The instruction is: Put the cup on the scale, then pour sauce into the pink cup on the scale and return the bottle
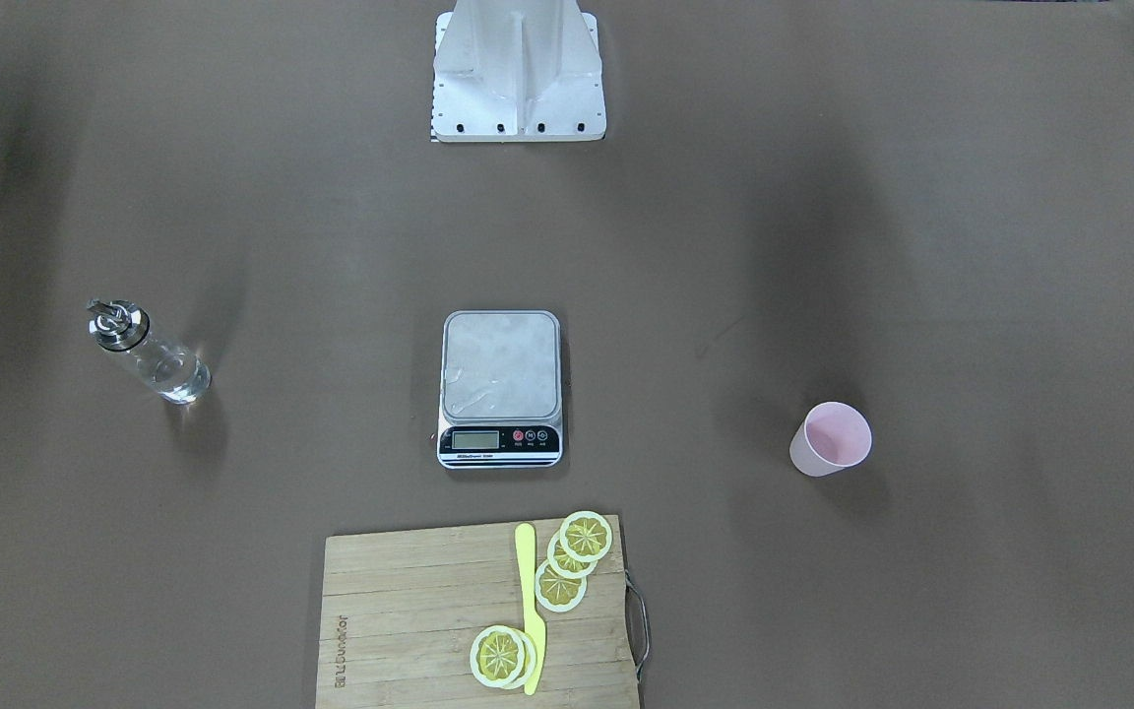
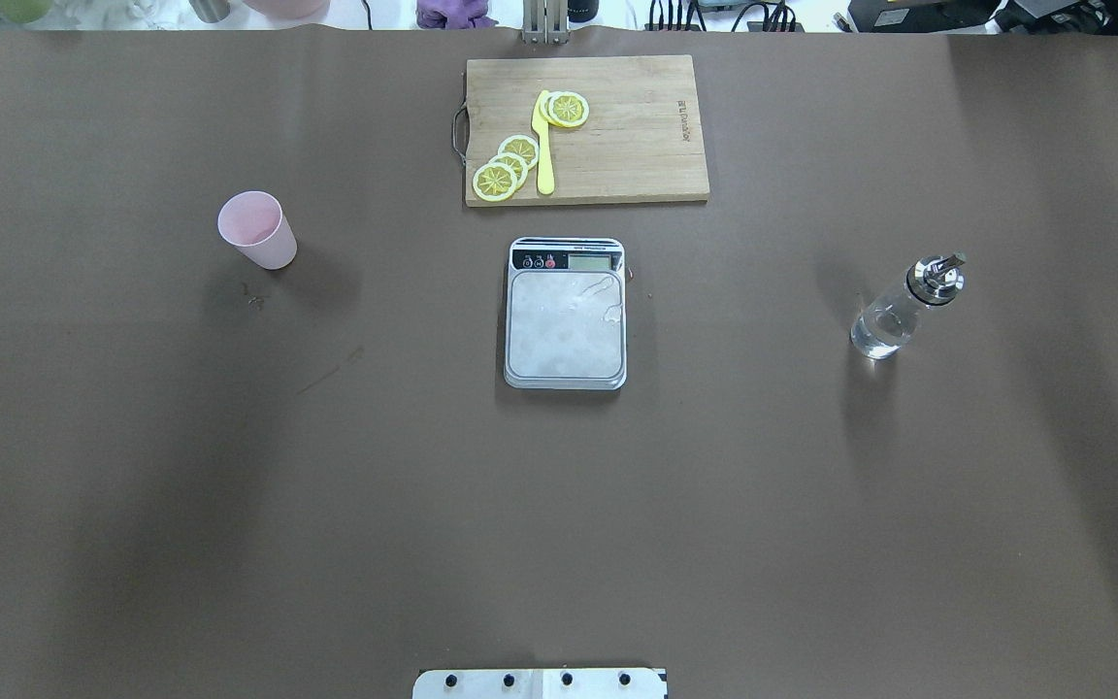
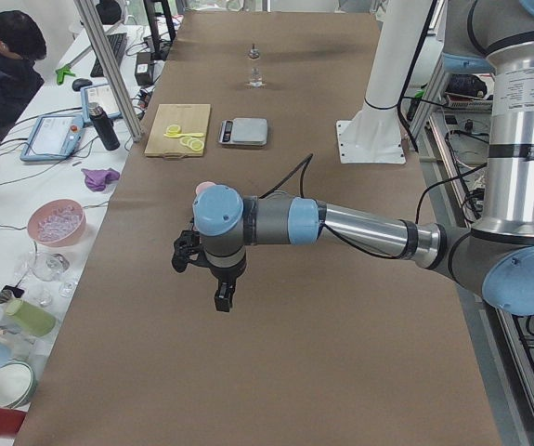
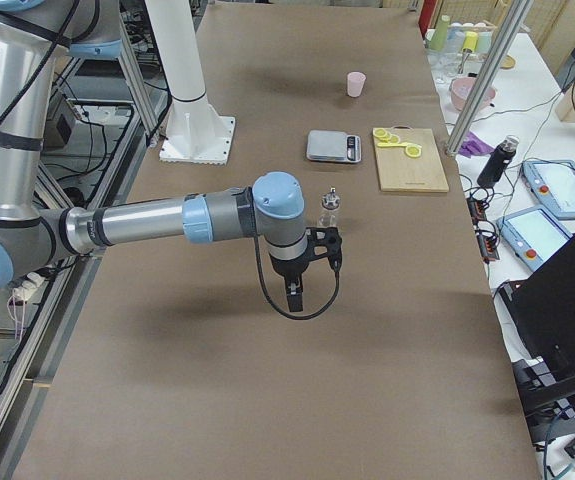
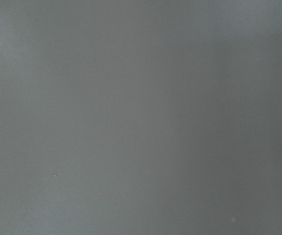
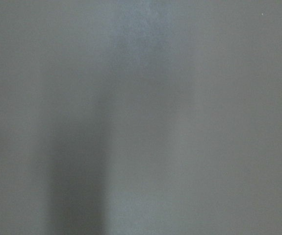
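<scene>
Print on scale (image 1: 501, 364), board (image 1: 409, 611) unreadable; cannot tell state of left hand (image 3: 222, 301) or right hand (image 4: 295, 298).

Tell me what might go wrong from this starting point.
The pink cup stands empty and far from the scale; a sideways grasp may tip it. The scale's platform looks smeared, so the cup might slide. The slim glass bottle could slip or topple, and an overshoot might splash the cutting board beside the scale.

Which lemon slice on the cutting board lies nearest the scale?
The end slice of the overlapping row of three, by the board's edge facing the scale. The other slices, including the pair across the yellow knife, lie farther back.
</scene>
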